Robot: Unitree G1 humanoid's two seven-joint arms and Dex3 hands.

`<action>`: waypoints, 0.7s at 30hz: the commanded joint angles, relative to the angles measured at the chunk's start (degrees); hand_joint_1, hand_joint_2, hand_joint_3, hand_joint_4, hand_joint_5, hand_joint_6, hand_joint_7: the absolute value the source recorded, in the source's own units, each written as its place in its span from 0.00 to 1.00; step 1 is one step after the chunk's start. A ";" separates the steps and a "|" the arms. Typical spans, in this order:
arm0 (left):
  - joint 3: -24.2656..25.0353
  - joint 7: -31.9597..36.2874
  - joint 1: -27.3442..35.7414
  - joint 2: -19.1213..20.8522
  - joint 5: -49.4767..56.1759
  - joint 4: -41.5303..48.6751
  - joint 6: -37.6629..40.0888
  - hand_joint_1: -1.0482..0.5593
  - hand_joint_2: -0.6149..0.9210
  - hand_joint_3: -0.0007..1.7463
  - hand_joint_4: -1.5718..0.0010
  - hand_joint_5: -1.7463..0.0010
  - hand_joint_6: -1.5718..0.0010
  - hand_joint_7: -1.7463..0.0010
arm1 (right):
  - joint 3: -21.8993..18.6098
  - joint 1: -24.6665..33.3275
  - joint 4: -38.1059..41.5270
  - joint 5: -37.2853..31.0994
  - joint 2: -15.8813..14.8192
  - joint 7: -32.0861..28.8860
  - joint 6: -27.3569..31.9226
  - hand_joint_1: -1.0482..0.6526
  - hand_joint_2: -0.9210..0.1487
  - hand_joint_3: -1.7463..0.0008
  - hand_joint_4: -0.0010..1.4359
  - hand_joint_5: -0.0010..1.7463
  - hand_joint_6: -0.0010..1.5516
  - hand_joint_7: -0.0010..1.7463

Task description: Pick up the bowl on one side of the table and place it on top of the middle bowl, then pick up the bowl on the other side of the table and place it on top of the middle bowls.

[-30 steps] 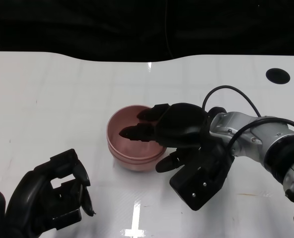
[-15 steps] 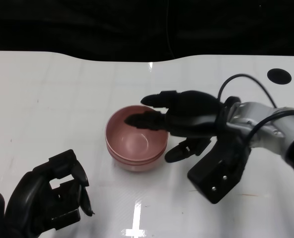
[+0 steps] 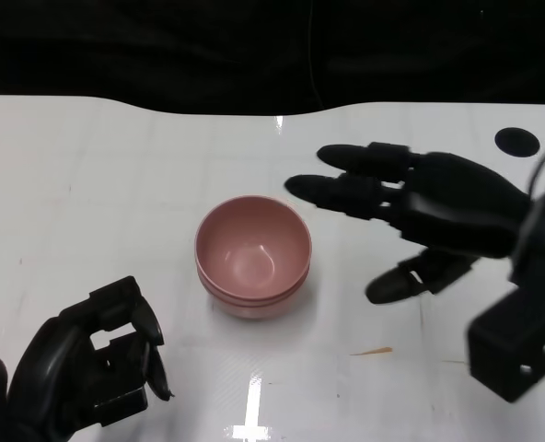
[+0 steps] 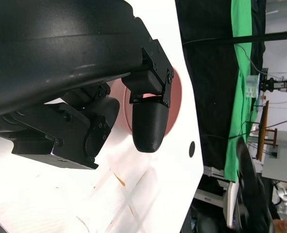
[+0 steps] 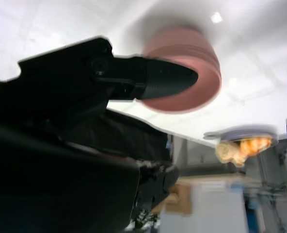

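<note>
Now | bowls (image 3: 252, 256) stacked mid-table | right hand (image 3: 429, 212) released, right of them | left hand (image 3: 93, 368) clenched, empty, near-left

White glossy table (image 3: 116, 184) fills most of frame, curved far edge along top against dark background. Stack of pink bowls (image 3: 252, 256) sits on table at centre, nested, upright. Round black hole (image 3: 516, 141) in tabletop at upper right. Thin orange-brown sliver (image 3: 372, 351) lies on surface, lower right of bowls. Light glare streak at lower centre.
</note>
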 commanded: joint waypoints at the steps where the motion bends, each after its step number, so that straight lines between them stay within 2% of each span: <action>1: 1.05 -0.23 0.47 0.80 -0.94 -0.74 0.77 0.78 0.90 0.70 0.47 0.00 0.56 0.00 | -4.67 7.33 -1.65 7.70 0.08 -0.65 -2.64 0.25 0.00 0.87 0.12 0.04 0.19 0.04; 2: 1.34 -0.32 0.47 0.79 -1.38 -0.80 0.99 0.78 0.90 0.70 0.47 0.00 0.56 0.00 | -6.42 10.32 -1.20 9.71 1.47 -2.74 -4.64 0.26 0.00 0.88 0.14 0.05 0.20 0.04; 4: 1.89 -0.16 0.50 0.75 -2.19 -1.08 1.71 0.78 0.90 0.70 0.48 0.00 0.57 0.00 | -9.49 15.15 -0.03 11.31 4.44 -7.06 -7.89 0.31 0.00 0.88 0.32 0.08 0.30 0.04; 8: 2.69 -0.30 0.30 1.07 -3.11 -0.81 2.36 0.78 0.92 0.70 0.50 0.00 0.59 0.00 | -13.62 22.65 1.09 13.14 11.27 -13.34 -9.57 0.39 0.00 0.89 0.54 0.08 0.44 0.04; 9: 2.88 -0.42 0.20 1.14 -3.27 -0.64 2.50 0.78 0.93 0.70 0.51 0.00 0.60 0.00 | -14.23 24.08 1.17 14.11 12.84 -13.95 -9.41 0.43 0.00 0.90 0.60 0.08 0.49 0.04; 12: 3.46 -1.07 -0.07 1.30 -3.61 -0.01 2.16 0.78 0.93 0.70 0.52 0.00 0.61 0.00 | -14.62 27.77 2.44 21.83 17.59 -12.32 -9.93 0.53 0.00 0.88 0.69 0.09 0.56 0.05; 15: 4.09 -0.69 -0.05 1.13 -3.82 -0.07 2.48 0.78 0.92 0.71 0.52 0.00 0.61 0.00 | -14.79 31.93 0.39 30.19 21.94 -9.24 -5.44 0.55 0.00 0.85 0.80 0.12 0.65 0.07; 16: 4.27 -0.62 0.02 1.09 -3.95 -0.17 2.61 0.78 0.92 0.71 0.52 0.00 0.61 0.00 | -14.93 33.37 -1.11 33.05 23.05 -8.07 -3.07 0.56 0.00 0.81 0.84 0.17 0.69 0.09; 18: 4.66 -0.87 0.18 1.15 -4.65 -0.33 2.93 0.78 0.92 0.72 0.52 0.00 0.61 0.00 | -15.66 35.41 -3.41 37.14 25.05 -6.52 0.63 0.58 0.00 0.76 0.74 0.44 0.72 0.16; 19: 4.87 -1.03 0.26 1.18 -5.23 -0.46 3.30 0.78 0.92 0.72 0.52 0.00 0.61 0.00 | -16.03 36.37 -4.79 39.33 26.01 -5.79 2.98 0.59 0.04 0.69 0.70 0.61 0.69 0.31; 21: 5.21 -1.15 0.61 1.42 -6.06 -1.07 4.10 0.78 0.93 0.73 0.52 0.00 0.61 0.00 | -16.42 38.28 -7.67 44.65 27.25 -2.88 7.96 0.59 0.10 0.59 0.66 0.74 0.61 0.52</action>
